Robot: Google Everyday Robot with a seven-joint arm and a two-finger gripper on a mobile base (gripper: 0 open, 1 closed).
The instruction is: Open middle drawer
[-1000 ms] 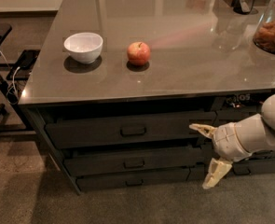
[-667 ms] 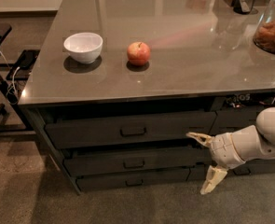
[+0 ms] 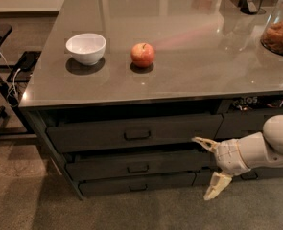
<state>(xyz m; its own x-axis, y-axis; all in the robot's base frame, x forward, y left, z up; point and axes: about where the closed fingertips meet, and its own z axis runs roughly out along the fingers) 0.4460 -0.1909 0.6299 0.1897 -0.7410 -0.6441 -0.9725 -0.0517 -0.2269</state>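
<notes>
Grey counter (image 3: 189, 75) with a glossy top, seen from its near side, standing on carpet (image 3: 30, 200). Below the near edge sits a stack of three wide dark-grey drawers: the top drawer (image 3: 93, 135) with the tallest front, the middle drawer (image 3: 98, 166) directly beneath it, and the bottom drawer (image 3: 107, 187) with the thinnest front. The middle drawer's front lies roughly level with its neighbours, and none of its inside shows; its small loop handle (image 3: 138, 167) is at the centre of the front.

The robot's white arm (image 3: 261, 150) enters from the right edge, in front of the cabinet at drawer height. A glass jar (image 3: 280, 30) with brown contents stands at the far right of the top. A white bowl (image 3: 86, 48) rests on the left part of the top, with a red apple (image 3: 143, 55) just to its right, the two apart.

The gripper (image 3: 202, 168) hovers off the right end of the middle drawer, well to the right of the handle. Its fingers are spread wide and hold nothing: the upper finger (image 3: 206, 143) points left at the level of the gap above the middle drawer, while the lower finger (image 3: 217, 186) hangs down toward the carpet.
</notes>
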